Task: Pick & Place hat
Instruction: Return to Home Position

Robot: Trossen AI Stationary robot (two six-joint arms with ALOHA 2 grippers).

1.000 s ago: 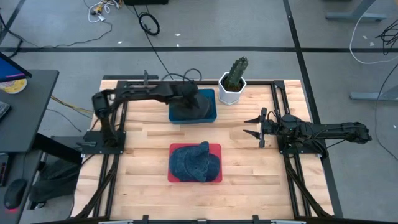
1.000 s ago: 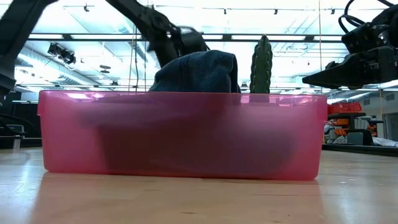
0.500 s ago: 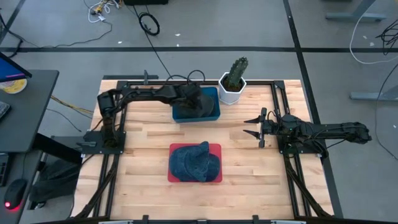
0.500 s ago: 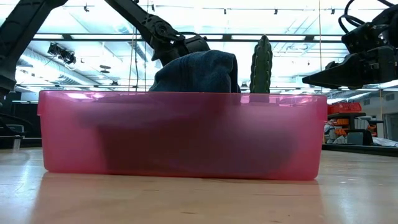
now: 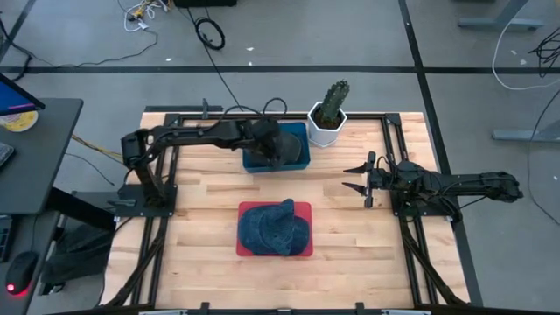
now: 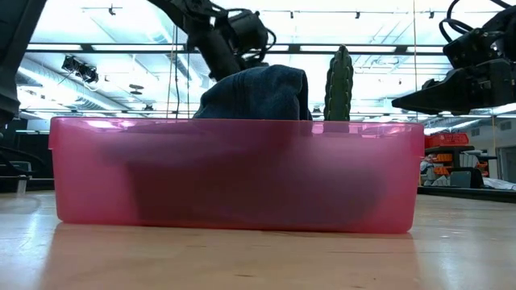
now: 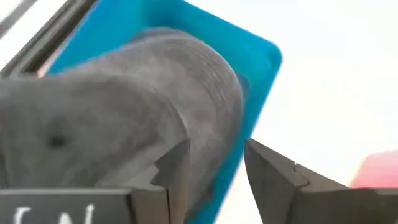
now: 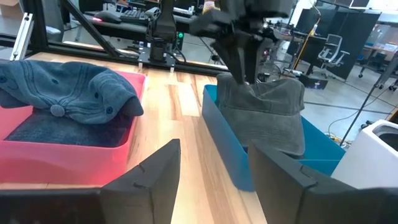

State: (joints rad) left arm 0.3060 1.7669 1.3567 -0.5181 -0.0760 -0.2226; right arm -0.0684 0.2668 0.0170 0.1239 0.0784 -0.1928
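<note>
A grey hat (image 8: 267, 115) sits in the blue bin (image 8: 224, 155) at the table's far middle, its crown up. My left gripper (image 7: 217, 144) hangs just over it, fingers pointing down and open, one finger (image 7: 177, 171) right at the crown (image 7: 124, 112). A blue denim hat (image 5: 273, 227) lies in the pink bin (image 6: 234, 173) near the table's front middle. My right gripper (image 5: 356, 178) waits open at the right side, level, pointing toward the bins. My left gripper stands open over the grey hat's crown (image 8: 249, 87), coming from above. I cannot tell whether a fingertip still touches the cloth. The hat rests in the blue bin on its own.
A cactus in a white pot (image 5: 328, 114) stands just right of the blue bin at the far edge. Bare wood lies between the two bins and on both sides of the pink bin. Black frame rails (image 5: 398, 219) run along the table's left and right.
My left gripper has risen a little over the blue bin, with the grey hat staying in the bin below it. My right arm has kept still.
</note>
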